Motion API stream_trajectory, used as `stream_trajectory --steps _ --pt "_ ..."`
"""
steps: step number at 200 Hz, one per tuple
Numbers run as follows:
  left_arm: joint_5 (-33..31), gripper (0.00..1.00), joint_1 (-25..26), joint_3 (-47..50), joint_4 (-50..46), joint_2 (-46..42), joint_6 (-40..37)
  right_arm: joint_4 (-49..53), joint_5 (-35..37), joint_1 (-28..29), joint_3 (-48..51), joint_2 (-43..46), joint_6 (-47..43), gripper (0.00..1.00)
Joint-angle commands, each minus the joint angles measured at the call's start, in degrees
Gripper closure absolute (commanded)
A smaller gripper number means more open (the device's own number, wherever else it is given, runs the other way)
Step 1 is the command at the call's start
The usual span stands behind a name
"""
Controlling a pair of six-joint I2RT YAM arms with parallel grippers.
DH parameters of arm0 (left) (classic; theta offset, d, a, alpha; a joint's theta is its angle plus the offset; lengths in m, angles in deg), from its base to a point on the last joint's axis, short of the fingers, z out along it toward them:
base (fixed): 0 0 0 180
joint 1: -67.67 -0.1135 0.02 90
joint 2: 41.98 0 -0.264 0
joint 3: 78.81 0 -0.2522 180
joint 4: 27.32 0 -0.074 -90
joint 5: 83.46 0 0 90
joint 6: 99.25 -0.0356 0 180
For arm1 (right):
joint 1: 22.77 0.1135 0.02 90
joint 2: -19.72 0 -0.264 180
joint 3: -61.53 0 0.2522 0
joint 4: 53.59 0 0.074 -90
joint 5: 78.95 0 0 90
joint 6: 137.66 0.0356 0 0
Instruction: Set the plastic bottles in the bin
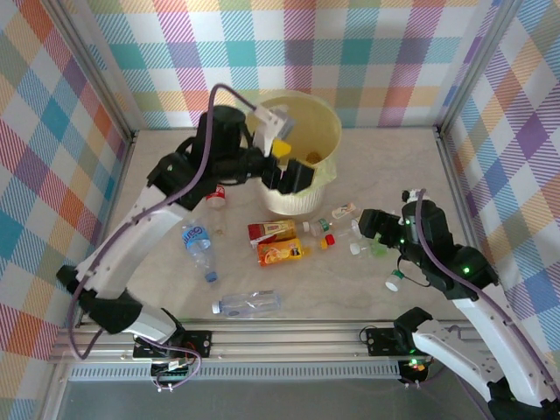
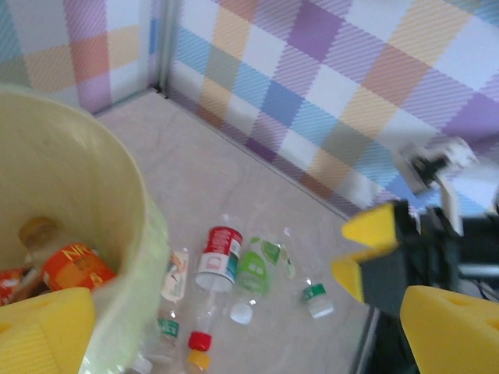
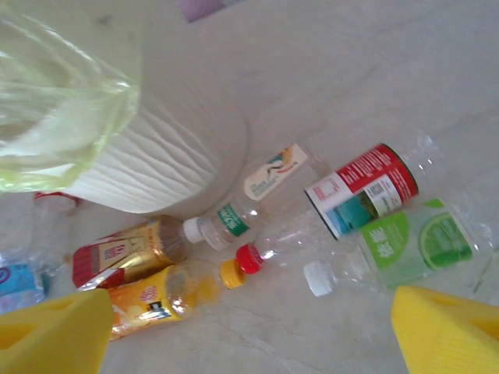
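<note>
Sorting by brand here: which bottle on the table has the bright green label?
The clear, white-capped bottle whose broad lime-green label shows a lime slice, lying alongside the red-labelled bottle.

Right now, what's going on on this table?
The left end effector hangs open and empty over the rim of the bin, where an orange-label bottle already lies. The right end effector hovers open, holding nothing, above the green-label bottle and red-label bottle beside the bin. A clear bottle and others lie on the table, not yet binned.
</note>
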Motion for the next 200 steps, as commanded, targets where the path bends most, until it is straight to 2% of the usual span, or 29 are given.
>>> stream_trajectory --steps 1,55,83,110,153,181,200 --pt "-0.8 0.00 2.3 8.9 6.0 -6.7 -1.2 3.2 3.2 -0.2 1.1 -2.1 6.0 0.10" --pt "1.6 0.00 6.1 29.5 10.9 -21.3 0.6 3.5 3.3 -2.7 3.4 -8.7 12.0 0.14" --pt "1.0 0.00 6.3 38.0 14.8 -27.1 6.2 0.3 -0.4 -5.6 5.9 -12.2 14.2 0.18" --pt "0.5 0.00 6.2 41.2 15.4 -30.2 7.6 -2.9 -2.3 -8.3 8.8 -15.3 16.5 0.20" --pt "2.0 0.00 6.2 45.2 15.1 -33.6 4.3 -7.3 -4.0 -12.1 11.9 -20.5 19.2 0.21" --pt "9.6 0.00 6.2 48.0 18.0 -33.3 3.0 -10.6 -5.1 -14.3 14.1 -22.0 21.5 0.22" --pt "10.2 0.00 6.2 49.4 19.4 -33.2 3.1 -12.1 -5.5 -15.7 14.9 -22.9 22.4 0.22"
